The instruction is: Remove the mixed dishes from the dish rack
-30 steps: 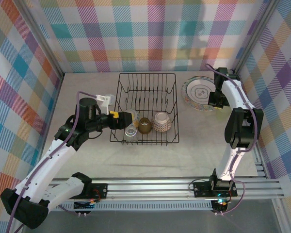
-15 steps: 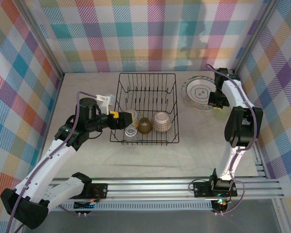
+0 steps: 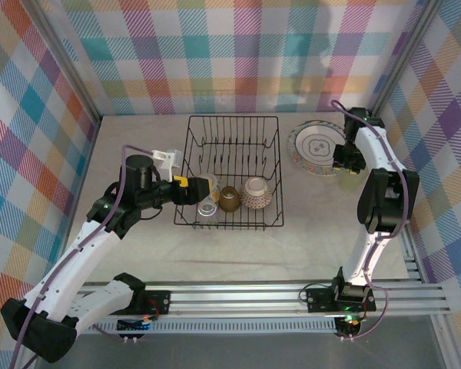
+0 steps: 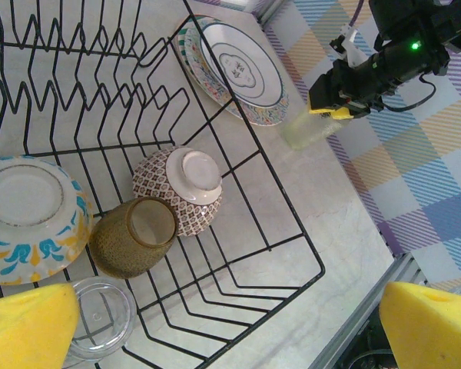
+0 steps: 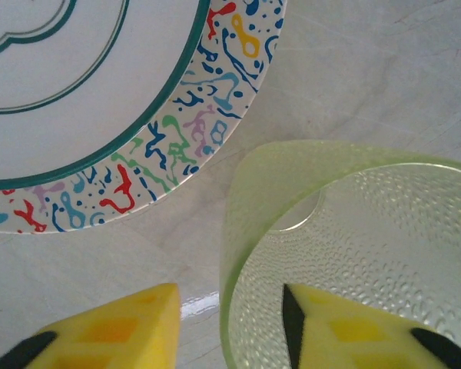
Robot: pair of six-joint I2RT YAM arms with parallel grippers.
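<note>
The black wire dish rack [image 3: 230,117] stands mid-table. In its near end lie a blue-and-yellow bowl [image 4: 31,211], a brown patterned bowl [image 4: 180,188], an amber cup [image 4: 132,238] and a clear cup [image 4: 100,319]. My left gripper [image 4: 230,323] hangs open above the rack's near-left corner [image 3: 186,188], holding nothing. At the far right a patterned plate [image 3: 316,147] lies flat on the table. A pale-green cup [image 5: 353,231] stands just beside its rim. My right gripper [image 5: 230,330] is open astride the cup's wall, one finger inside, the other finger [image 5: 107,330] outside and clear of it.
Checked walls close in the table on three sides, and the right wall runs close behind the right arm [image 3: 384,192]. A metal rail [image 3: 292,296] runs along the near edge. Bare tabletop [image 3: 238,254] lies between the rack and the rail.
My right gripper has opened and let go of the pale-green cup, which now stands on the table by the plate. The left arm has not moved.
</note>
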